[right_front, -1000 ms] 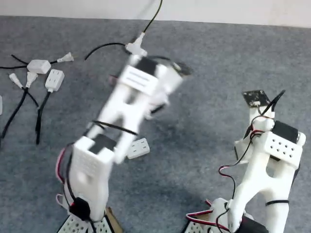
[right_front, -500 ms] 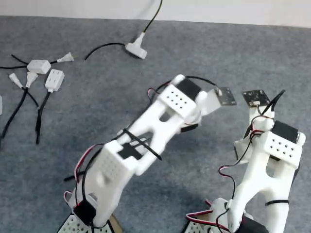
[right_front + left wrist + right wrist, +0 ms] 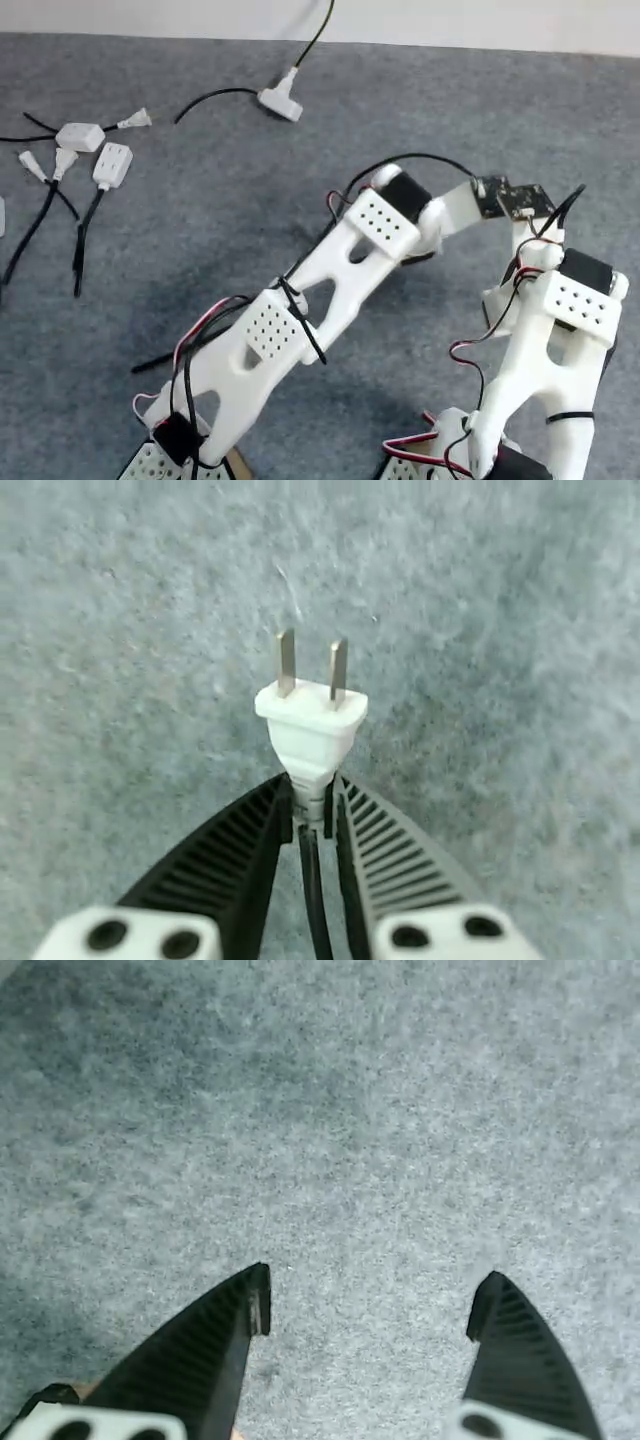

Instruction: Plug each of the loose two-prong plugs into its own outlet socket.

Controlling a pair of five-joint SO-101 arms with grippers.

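My left gripper (image 3: 312, 802) is shut on the neck of a white two-prong plug (image 3: 310, 720), where its black cord comes out. The prongs point away from the gripper over bare grey carpet. In the high view the left arm (image 3: 380, 225) stretches from the near left across to the right arm (image 3: 560, 300), with its wrist beside that arm's camera board. My right gripper (image 3: 375, 1290) is open above the carpet, nothing between its fingers. White outlet sockets (image 3: 112, 163) and a white block (image 3: 80, 136) lie at the far left.
Small white plugs (image 3: 30, 163) on black cords tangle around the sockets at the far left. Another white plug piece (image 3: 280, 102) with a black cord and a green one lies at the far middle. Grey carpet (image 3: 200, 230) covers the table.
The left arm has swung from the far middle to the right and stretched out low, ending beside the right arm's wrist. The right arm has stayed still.
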